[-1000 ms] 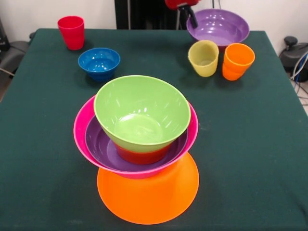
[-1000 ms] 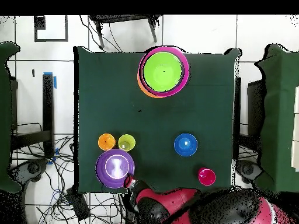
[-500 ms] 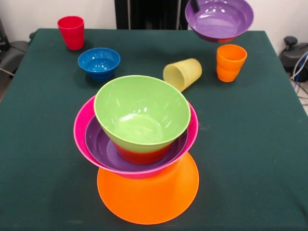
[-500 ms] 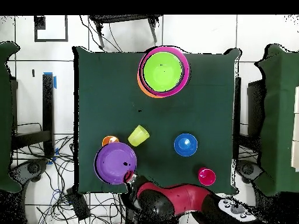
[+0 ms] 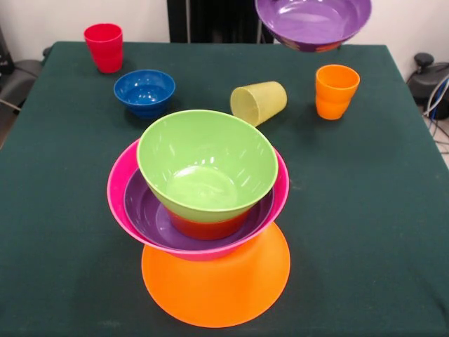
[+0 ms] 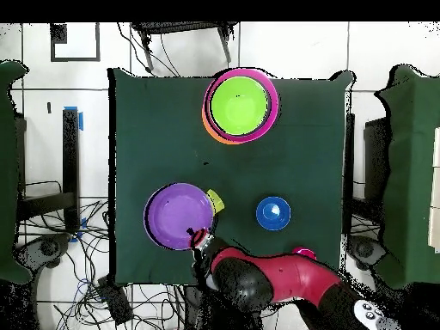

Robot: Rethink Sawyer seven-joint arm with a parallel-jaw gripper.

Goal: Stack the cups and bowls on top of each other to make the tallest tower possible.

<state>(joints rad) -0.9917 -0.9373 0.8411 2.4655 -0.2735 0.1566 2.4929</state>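
The end effector [image 6: 196, 235] grips the raised purple bowl's [image 5: 313, 21] rim.

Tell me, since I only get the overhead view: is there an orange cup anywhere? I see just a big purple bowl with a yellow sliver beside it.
Observer: Yes. The orange cup stands upright on the table, beneath the purple bowl, which is raised in the air.
Operator: And the yellow sliver?
Observer: That is a yellow cup, lying on its side.
Operator: Is anything tucked under that red arm?
Observer: A red cup, upright near a table corner.
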